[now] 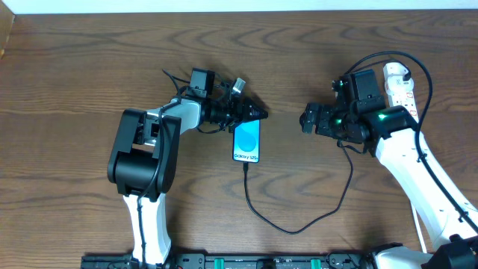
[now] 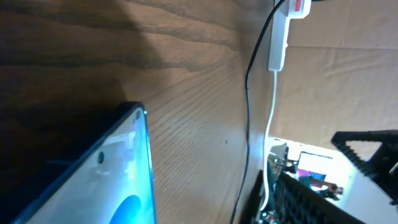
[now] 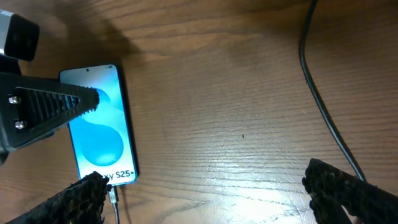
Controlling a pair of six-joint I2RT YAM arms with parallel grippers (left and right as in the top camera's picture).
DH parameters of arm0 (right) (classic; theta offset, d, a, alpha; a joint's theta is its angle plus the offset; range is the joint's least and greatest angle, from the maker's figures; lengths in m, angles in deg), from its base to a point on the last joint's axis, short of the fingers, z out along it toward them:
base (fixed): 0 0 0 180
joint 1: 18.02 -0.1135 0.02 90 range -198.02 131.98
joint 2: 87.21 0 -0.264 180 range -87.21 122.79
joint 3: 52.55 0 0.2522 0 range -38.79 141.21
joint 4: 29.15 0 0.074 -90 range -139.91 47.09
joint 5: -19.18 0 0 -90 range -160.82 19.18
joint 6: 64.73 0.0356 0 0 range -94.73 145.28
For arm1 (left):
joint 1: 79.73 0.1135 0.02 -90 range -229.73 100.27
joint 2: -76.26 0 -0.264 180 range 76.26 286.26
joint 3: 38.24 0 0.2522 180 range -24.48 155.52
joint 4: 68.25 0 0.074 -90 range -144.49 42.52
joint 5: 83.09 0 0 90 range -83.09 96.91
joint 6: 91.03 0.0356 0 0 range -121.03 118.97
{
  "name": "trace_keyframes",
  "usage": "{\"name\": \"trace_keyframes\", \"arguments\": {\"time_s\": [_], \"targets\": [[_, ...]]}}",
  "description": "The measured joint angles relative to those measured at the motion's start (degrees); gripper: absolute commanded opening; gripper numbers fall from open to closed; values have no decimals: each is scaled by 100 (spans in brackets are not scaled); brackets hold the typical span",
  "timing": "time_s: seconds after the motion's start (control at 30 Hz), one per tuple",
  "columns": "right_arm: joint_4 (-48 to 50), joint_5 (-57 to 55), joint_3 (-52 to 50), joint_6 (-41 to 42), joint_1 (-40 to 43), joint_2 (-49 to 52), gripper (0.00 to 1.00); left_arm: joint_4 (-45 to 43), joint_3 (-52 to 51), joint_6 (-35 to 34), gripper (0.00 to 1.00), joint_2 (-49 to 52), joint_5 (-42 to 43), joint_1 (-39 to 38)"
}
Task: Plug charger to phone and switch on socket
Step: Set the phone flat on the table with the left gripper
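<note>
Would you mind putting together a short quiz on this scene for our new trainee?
1. True or false: the charger's connector meets the bottom end of the phone.
2. Seen from overhead, the socket lies: A) to the phone's right, beyond the right gripper; B) to the phone's left; C) under the phone.
3. Fill in: the right gripper's jaws stand ___.
Key: 1 true; 2 A; 3 open.
</note>
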Motion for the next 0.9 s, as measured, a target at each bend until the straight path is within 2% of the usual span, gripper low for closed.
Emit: {"name": "trace_keyframes", "arguments": {"time_s": [0.8,0.9], "targets": [[0,0,0,2,0,0,99,417,168,-282,85,-138,-474,-131],[0,0,0,0,0,0,99,546,175,-286,89,-234,-726,-186]]}}
